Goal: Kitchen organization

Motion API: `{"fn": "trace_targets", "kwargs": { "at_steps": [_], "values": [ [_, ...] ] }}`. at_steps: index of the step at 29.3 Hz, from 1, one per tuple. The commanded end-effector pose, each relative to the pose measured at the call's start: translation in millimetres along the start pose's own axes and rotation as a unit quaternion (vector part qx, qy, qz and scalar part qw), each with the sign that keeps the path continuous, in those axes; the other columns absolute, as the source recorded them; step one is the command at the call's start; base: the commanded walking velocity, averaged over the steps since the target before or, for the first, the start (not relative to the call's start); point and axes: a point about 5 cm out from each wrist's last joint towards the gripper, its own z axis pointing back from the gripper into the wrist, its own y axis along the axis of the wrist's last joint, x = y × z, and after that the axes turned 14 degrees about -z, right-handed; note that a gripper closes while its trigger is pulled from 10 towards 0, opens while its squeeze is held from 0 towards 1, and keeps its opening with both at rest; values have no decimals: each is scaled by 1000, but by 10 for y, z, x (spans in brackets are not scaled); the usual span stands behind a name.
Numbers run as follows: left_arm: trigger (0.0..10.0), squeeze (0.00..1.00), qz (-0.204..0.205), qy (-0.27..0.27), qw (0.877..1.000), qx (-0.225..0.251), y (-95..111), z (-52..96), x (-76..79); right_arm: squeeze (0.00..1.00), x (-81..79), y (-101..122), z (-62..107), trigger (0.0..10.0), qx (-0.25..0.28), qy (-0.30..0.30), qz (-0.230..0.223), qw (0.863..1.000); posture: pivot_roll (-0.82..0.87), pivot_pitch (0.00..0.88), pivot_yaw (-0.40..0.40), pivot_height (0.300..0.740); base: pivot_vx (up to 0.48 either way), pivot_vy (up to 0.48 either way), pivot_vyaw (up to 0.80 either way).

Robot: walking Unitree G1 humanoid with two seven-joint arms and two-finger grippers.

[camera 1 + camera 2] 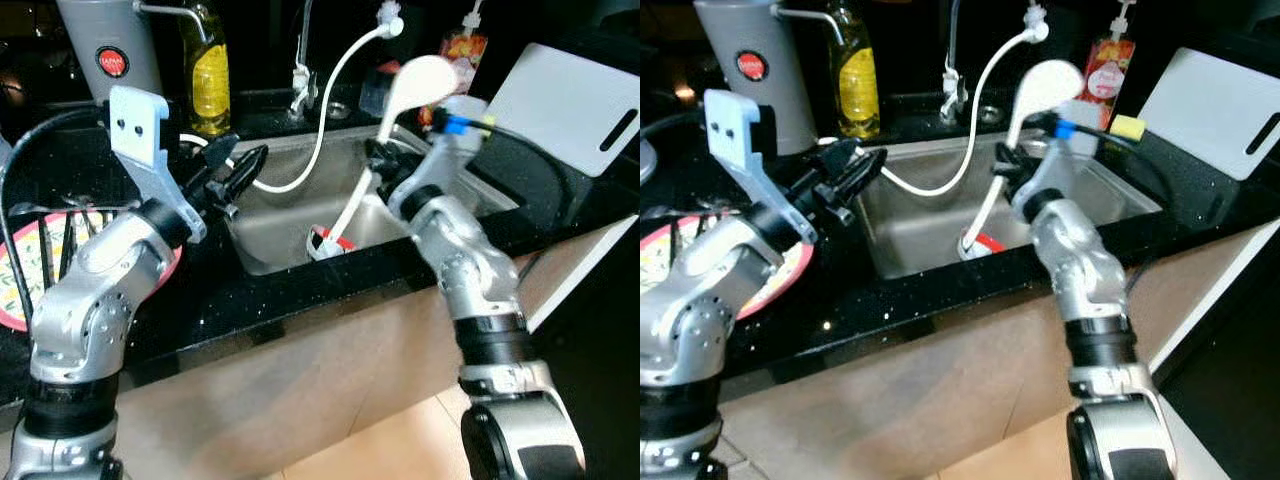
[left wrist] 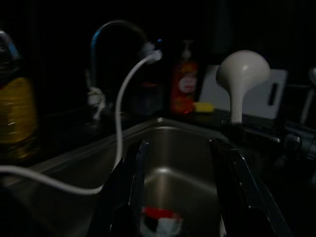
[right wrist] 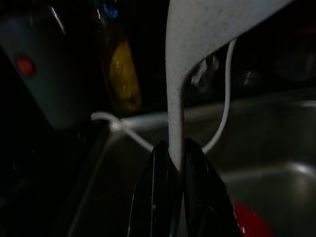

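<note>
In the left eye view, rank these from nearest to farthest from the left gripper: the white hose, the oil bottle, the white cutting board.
From the left gripper, open at the sink's left rim:
1. White hose: its loop passes right beside the fingertips, over the basin.
2. Oil bottle: on the counter behind the gripper.
3. White cutting board: far side, leaning beyond the sink's right end.

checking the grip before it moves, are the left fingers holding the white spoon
No, the right gripper is shut on the white spoon; the left gripper is open above the sink.

A yellow oil bottle (image 1: pixel 208 75) stands beside a grey canister (image 1: pixel 108 45); perhaps soap, a red dispenser (image 1: pixel 1107 68).
</note>
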Motion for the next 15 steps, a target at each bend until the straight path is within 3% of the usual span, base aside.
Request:
{"fn": "trace_targets", "kwargs": {
  "at_steps": [1,15],
  "values": [
    [10000,0,-13,5,1000,-11,-9,0,-30,0,3,-5,-37,10000,0,5,17,1000,-75,145,-79,740,0,0,0],
    [10000,0,-17,12,999,-26,12,85,-6,0,51,-124,-331,10000,-33,-9,55,998,-44,200,-94,740,0,0,0]
  ]
}}
